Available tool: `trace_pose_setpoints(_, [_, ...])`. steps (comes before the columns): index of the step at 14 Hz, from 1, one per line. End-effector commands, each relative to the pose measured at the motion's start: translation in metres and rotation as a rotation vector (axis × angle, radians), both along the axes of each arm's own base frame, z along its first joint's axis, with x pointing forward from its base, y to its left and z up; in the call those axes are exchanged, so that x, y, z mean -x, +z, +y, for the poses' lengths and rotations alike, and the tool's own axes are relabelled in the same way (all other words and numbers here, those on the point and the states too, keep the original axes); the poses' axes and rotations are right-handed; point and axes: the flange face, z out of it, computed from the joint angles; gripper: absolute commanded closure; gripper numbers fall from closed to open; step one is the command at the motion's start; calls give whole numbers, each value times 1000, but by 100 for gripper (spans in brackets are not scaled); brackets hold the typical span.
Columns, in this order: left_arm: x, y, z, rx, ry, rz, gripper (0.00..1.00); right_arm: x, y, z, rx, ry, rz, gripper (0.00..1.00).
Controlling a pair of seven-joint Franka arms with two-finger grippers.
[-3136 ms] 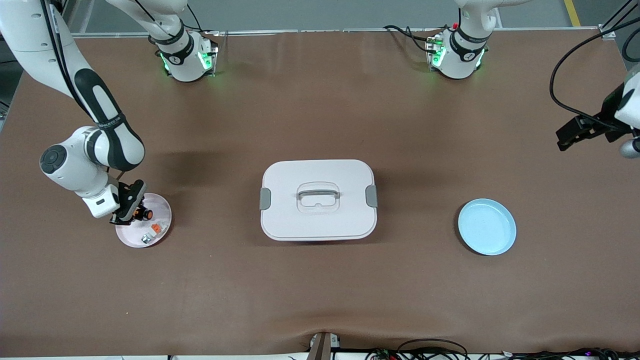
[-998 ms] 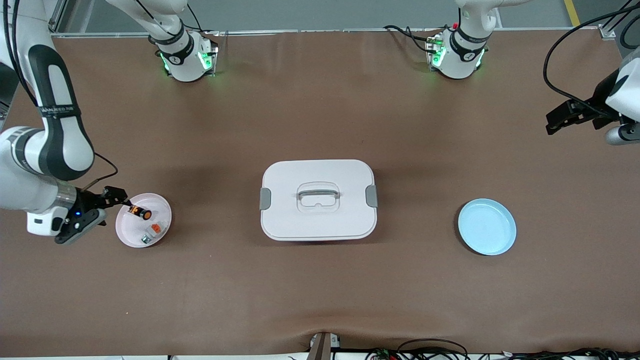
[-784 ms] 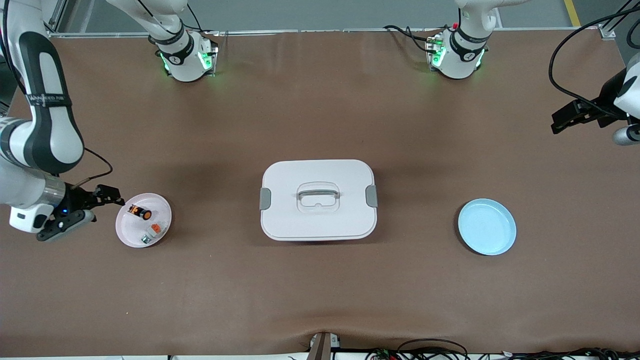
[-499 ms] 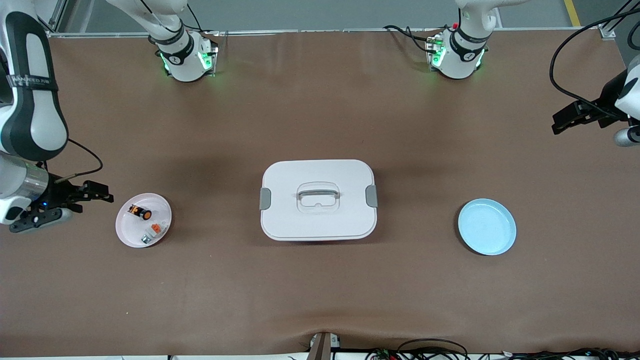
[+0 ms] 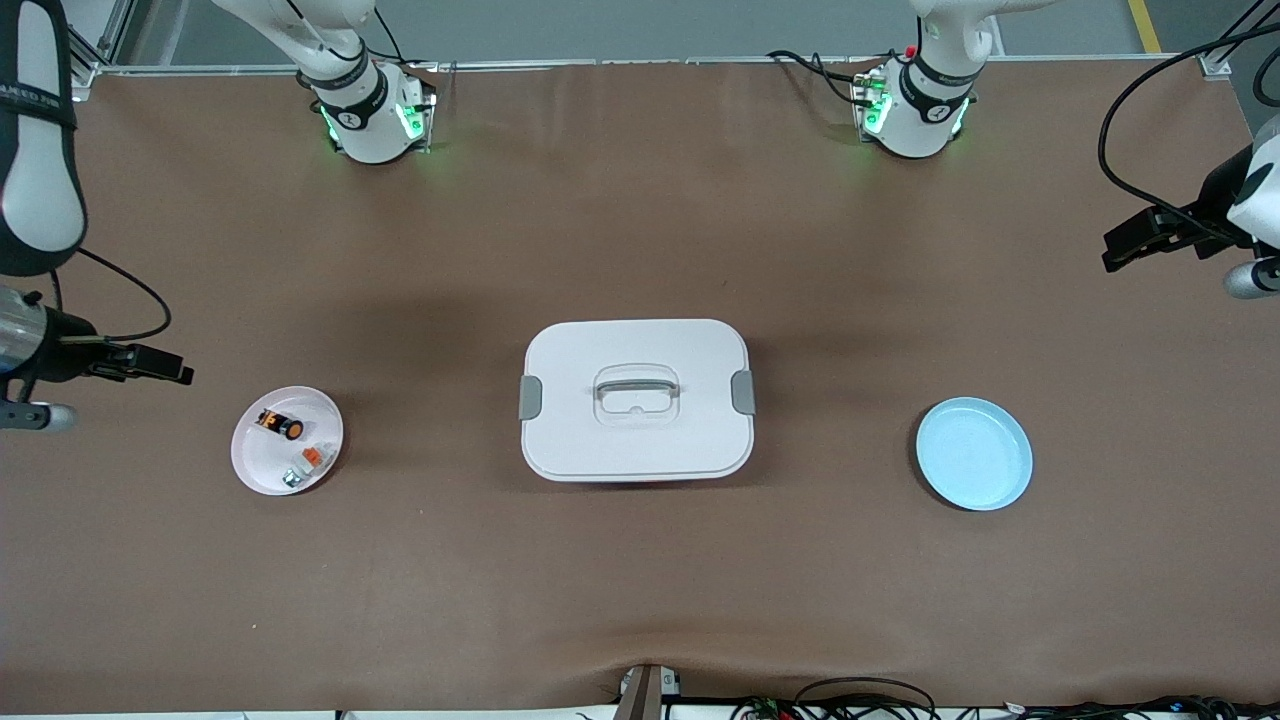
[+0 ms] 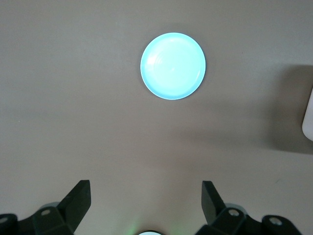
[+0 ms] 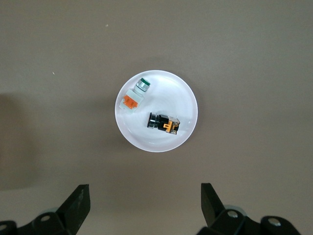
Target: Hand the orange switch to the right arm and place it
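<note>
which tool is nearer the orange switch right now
Right. The right tool is open, up near the pink plate holding the orange switch; the left tool waits open at the table's left-arm end.

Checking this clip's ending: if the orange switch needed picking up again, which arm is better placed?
Right, probably. The right tool is open above the pink plate holding the orange switch; the left tool hangs open at the table's other end.

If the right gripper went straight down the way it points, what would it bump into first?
Probably the plate or the switch on it. The open right gripper points down at the round white plate holding the black orange switch, though depth is hard to judge.
</note>
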Motion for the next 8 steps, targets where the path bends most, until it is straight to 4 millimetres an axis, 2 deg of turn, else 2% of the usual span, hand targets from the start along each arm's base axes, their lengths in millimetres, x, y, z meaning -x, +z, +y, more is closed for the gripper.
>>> trace_pose_setpoints(1, [0,9,2,12,-4,-14,0,-1,31,24,18,-10,5,0])
trace_pose_setpoints(4, [2,18,1,19,-2,-32,0,8,70,42,27,-20,-53,0])
trace_pose_setpoints(6, [3,20,3,18,3,-34,0,14,85,57,28,-7,-63,0])
trace_pose_setpoints(8, [3,21,16,33,20,-36,0,19,96,65,31,7,-79,0])
